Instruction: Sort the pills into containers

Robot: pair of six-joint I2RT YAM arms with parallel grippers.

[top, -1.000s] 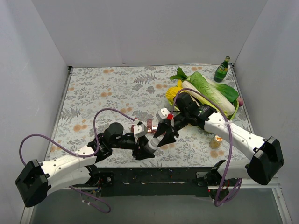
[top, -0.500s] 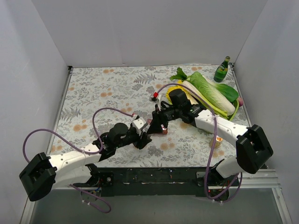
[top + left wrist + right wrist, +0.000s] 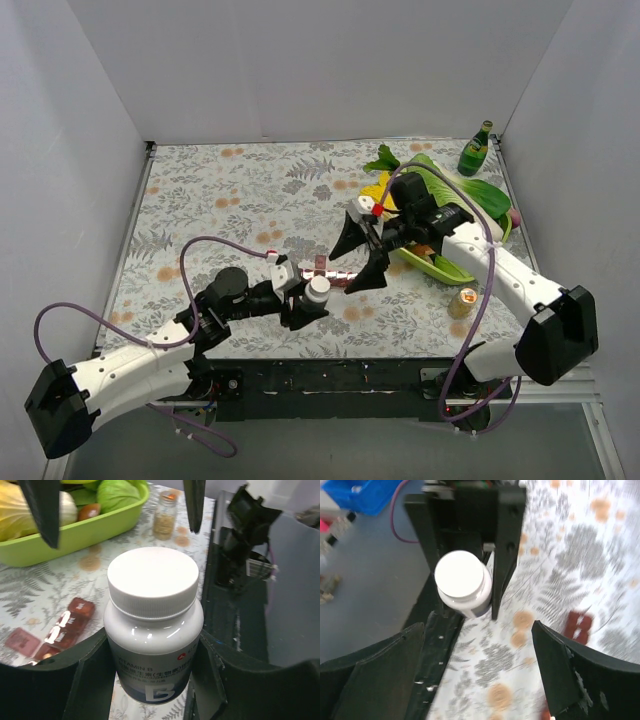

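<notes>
Top: one green bottle (image 3: 476, 149) far right, one green tray (image 3: 440, 268) of cabbage, one small jar (image 3: 463, 302) near right. The containers (image 3: 335, 277) lie mid-table, below the right gripper (image 3: 358, 255).
Left wrist: left gripper (image 3: 150, 680) clamps one upright white pill bottle (image 3: 152, 615), containers just beside it.
Right wrist: right gripper spread wide, aimed down at that bottle.

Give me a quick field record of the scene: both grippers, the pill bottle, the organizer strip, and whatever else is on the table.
left gripper: shut on the white vitamin bottle
white vitamin bottle: white cap on, label reads Vitamin B
right gripper: open, empty, facing the bottle's cap
containers: dark-red strip lying on the table just beyond the bottle
green tray: holds vegetables, to the right of the strip
small jar: stands on the table near the tray's front edge
green glass bottle: upright in the far right corner
</notes>
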